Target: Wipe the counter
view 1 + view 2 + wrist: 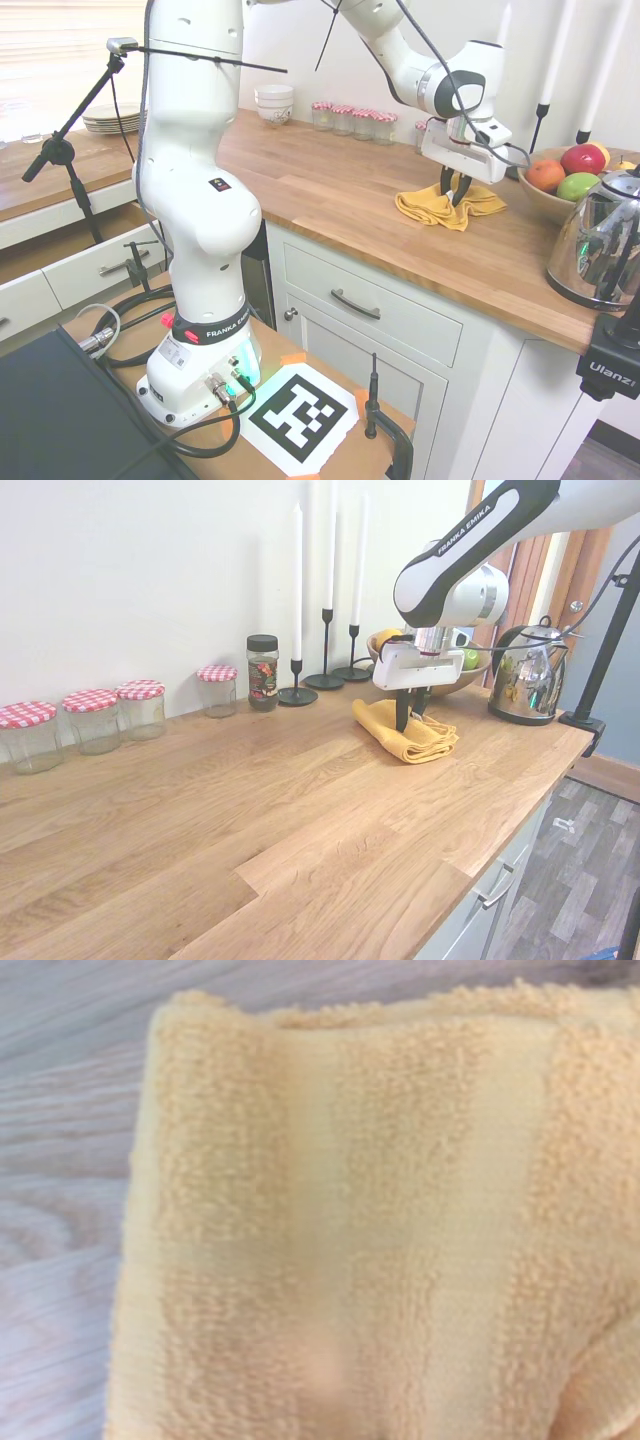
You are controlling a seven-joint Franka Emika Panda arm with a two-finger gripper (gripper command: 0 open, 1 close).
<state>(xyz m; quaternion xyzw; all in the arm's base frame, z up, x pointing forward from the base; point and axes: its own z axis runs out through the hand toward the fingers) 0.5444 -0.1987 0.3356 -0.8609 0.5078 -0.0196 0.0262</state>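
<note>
One yellow terry cloth (447,206) lies folded on the wooden surface (330,190), near a fruit bowl (540,198) and kettle (598,250). Gripper (455,197) points straight down, fingers (403,718) nearly closed, tips pressing the cloth.

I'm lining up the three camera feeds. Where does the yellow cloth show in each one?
First exterior view: the yellow cloth lies right of centre on the counter, under the gripper, left of the fruit bowl.
Second exterior view: right of centre, left of the kettle.
Wrist view: it fills most of the picture.
Shared landmark: the kettle.
</note>
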